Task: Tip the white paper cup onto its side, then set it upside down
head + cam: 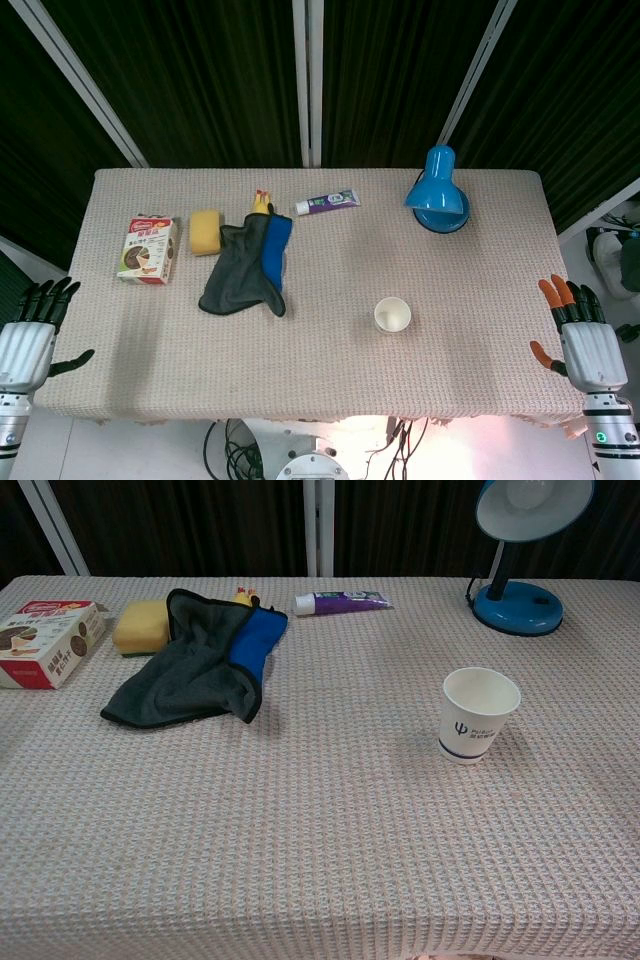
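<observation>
Standing upright with its mouth open to the ceiling, the cup point(392, 315) sits on the bench point(470, 300) at about four o'clock from the bench's centre, with bare cloth all round it. The lamp point(437, 203) is at its one o'clock, well apart, and the grey-and-blue cloth lies at its nine to ten o'clock, also well apart. Nothing of the task is done yet.

The right hand point(580, 335) hangs off the bench's right edge, at three o'clock from the cup, fingers spread and holding nothing. The left hand point(30, 335) waits off the left edge, likewise spread and empty.

The right hand looks the better choice, being the nearer. A good tip would likely come from a light push high on the wall, near the rim, directed toward nine o'clock, where free cloth gives the cup room to fall and roll. Paper walls crush easily, so pressure should stay gentle. Once on its side, the cup may roll in an arc because it tapers; the hand should stay near to stop it before turning it mouth-down.
</observation>
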Controlling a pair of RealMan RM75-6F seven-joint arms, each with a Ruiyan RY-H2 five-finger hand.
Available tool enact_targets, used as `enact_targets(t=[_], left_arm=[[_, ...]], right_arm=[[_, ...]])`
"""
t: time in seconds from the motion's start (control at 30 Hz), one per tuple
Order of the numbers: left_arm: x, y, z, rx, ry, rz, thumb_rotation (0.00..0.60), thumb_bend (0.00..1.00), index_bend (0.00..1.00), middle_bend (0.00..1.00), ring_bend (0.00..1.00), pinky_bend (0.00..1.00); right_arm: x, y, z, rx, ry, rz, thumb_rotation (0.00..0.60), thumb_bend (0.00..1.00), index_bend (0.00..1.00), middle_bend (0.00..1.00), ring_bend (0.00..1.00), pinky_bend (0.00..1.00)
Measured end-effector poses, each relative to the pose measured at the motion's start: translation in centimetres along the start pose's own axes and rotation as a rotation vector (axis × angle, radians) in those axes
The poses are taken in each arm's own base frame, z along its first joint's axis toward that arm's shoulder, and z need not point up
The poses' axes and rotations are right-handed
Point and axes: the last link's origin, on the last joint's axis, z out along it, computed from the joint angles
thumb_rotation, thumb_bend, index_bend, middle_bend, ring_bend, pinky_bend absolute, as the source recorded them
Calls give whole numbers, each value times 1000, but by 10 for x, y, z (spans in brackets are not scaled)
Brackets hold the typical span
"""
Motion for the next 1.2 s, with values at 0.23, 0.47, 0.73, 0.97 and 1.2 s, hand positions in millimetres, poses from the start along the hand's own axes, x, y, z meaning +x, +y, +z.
enact_targets(t=[0.23,0.47,0.73,0.97,1.2], left_arm=[[-1,1,3,-11,7,-13,600,94,64,31,0,32],[0,2,4,-19,12,-14,600,94,64,31,0,32],[-2,-1,4,-10,6,-28,600,94,64,31,0,32],[-6,-3,5,-9,-3,-27,600,94,64,31,0,32],[-6,-5,6,-6,-3,-26,600,94,65,31,0,32]], right_arm=[[0,0,1,4,-4,3,600,177,0,0,0,0],[0,-1,1,15,-9,10,600,177,0,0,0,0],[-5,-8,6,31,-40,3,600,176,0,0,0,0],[-13,-22,13,81,-80,-1,600,176,0,0,0,0],[-20,-47,27,169,-140,-17,600,176,0,0,0,0]])
